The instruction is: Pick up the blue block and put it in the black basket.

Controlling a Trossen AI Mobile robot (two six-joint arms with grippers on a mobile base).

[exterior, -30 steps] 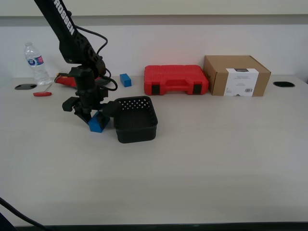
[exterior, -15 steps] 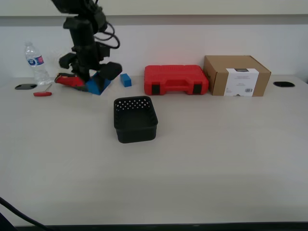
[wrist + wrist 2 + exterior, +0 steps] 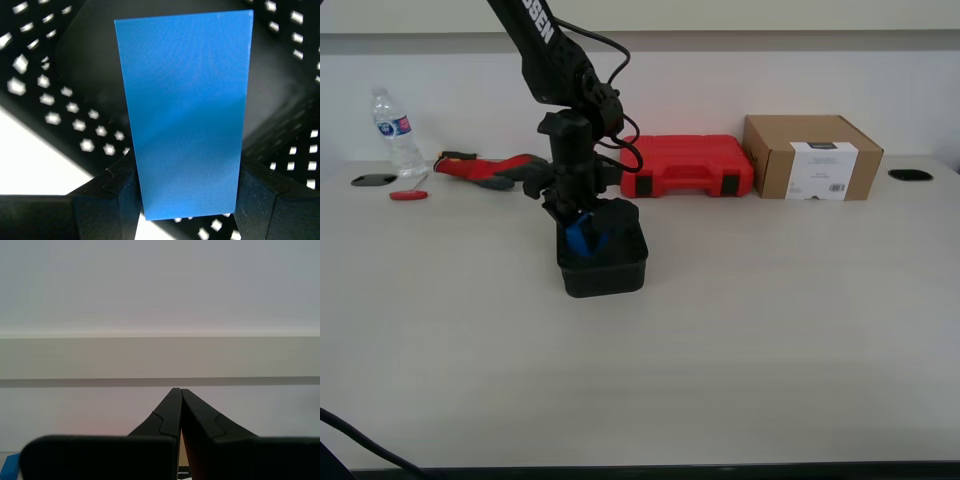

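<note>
My first gripper [image 3: 582,228] hangs over the black basket [image 3: 605,270], its jaws clamped on the blue block [image 3: 583,234]. In the first wrist view the blue block [image 3: 184,115] fills the middle of the picture, its long axis running straight out from between the jaws toward the smooth floor of the black basket [image 3: 60,90]. In the exterior view the block sits low between the jaws, at or just inside the basket's rim, slightly tilted; I cannot tell whether it touches the floor.

My second gripper [image 3: 176,392] points at a pale wall, its jaws pressed together with nothing between them.

Behind the basket on the table [image 3: 770,330] lies a red tool case [image 3: 686,165], with a cardboard box [image 3: 810,157] just beside it toward the exterior view's right. Toward the exterior view's left stand a water bottle [image 3: 394,130], a red-handled tool [image 3: 485,168] and a red and dark grey glove, all apart from the basket.
</note>
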